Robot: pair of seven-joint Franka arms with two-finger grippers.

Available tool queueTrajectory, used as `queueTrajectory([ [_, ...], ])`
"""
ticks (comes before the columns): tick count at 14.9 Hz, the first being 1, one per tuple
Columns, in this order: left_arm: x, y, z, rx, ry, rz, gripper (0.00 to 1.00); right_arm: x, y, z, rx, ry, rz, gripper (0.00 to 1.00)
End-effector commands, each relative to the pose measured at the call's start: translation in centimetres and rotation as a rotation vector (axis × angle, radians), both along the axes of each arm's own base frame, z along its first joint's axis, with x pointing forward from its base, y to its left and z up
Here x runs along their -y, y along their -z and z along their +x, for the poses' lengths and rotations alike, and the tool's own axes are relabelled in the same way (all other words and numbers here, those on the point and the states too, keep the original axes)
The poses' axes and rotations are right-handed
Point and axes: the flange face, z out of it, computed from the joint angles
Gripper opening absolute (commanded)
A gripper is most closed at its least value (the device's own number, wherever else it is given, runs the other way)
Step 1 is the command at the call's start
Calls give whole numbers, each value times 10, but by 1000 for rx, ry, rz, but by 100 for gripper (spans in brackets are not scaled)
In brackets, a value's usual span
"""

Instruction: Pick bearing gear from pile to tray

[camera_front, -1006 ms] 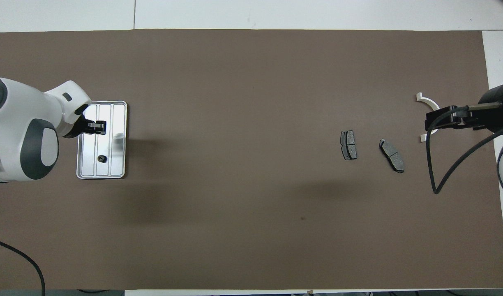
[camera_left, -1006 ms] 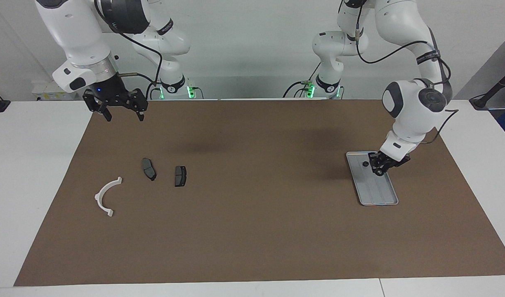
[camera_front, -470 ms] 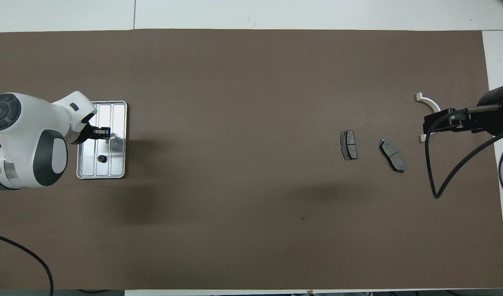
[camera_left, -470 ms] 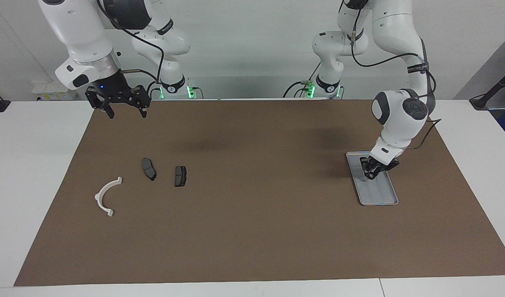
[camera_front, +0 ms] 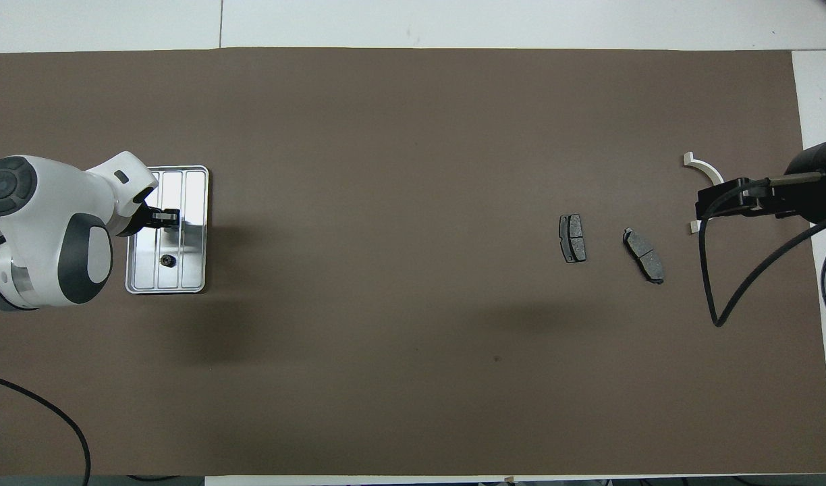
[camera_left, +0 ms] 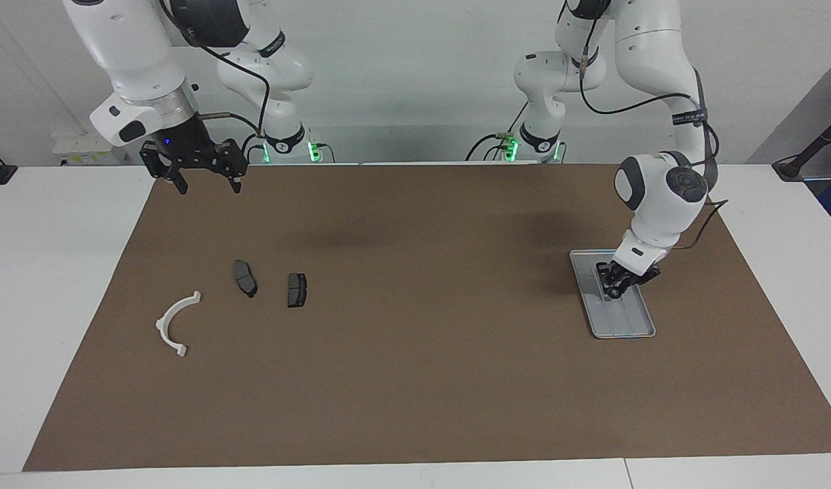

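— Where do we start?
— With our left gripper, which hangs low over the tray. We cannot tell how its fingers stand, and we see nothing clearly in them

— And the bearing gear?
— We see the bearing gear as a small black round piece lying in the tray, just beside the left gripper and nearer to the robots than the spot under it. In the facing view the gripper's body hides it

— What lies around that?
— The tray sits flat on the brown mat, at the left arm's end of the table, with its lengthwise ridges showing and the rest of its floor bare

— Going further out from there?
— Well apart from the left gripper, toward the right arm's end, we find two dark grey plates: one plate first, then the other plate just beside it, the two not touching. Past them lies the white bracket, a half ring on the mat, apart from both plates

— And our other arm?
— Our right gripper waits raised above the mat at the right arm's end, its fingers spread wide and holding nothing. From overhead it covers the middle of the white bracket
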Motion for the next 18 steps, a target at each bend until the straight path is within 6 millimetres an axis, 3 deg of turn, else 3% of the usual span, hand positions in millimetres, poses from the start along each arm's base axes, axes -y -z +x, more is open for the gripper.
queueTrajectory([
  [1, -3, 3, -2, 18, 12, -2, 0, -1, -3, -3, 3, 0, 19, 100],
  [17, -3, 13, -1, 22, 14, -2, 0, 2, -5, -4, 3, 3, 19, 100],
  [18, -3, 13, -1, 22, 14, -2, 8, 2, -5, -4, 3, 3, 19, 100],
])
